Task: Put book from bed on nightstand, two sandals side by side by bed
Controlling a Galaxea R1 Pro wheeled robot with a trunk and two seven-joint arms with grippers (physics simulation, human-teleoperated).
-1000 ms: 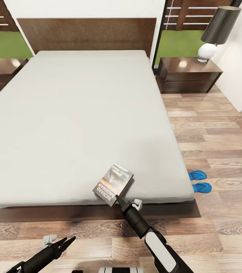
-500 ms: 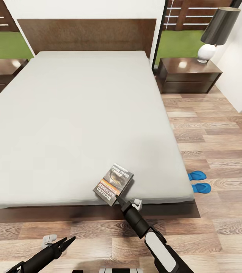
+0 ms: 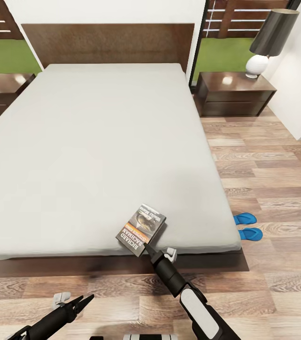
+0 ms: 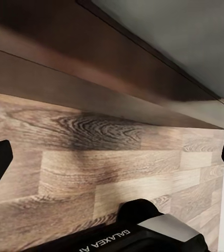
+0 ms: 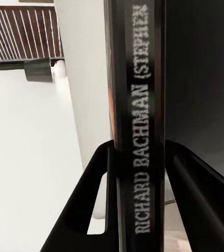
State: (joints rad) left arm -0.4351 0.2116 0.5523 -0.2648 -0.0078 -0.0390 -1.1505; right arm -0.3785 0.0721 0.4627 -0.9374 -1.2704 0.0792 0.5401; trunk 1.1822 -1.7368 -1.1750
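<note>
Book [image 3: 141, 229] is held up above the bed near its foot edge, right gripper [image 3: 146, 247] clamped on its spine, fingers [image 5: 99, 173] either side. Left gripper [image 3: 85, 300] jaws apart, low over the wood floor [image 3: 273, 179] by the bed frame. Sandals [image 3: 247, 225] side by side on the floor beside the bed. Nightstand [image 3: 235, 92] by the headboard carries a lamp [image 3: 268, 40].

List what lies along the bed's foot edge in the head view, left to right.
left gripper → book → right gripper → sandals
</note>
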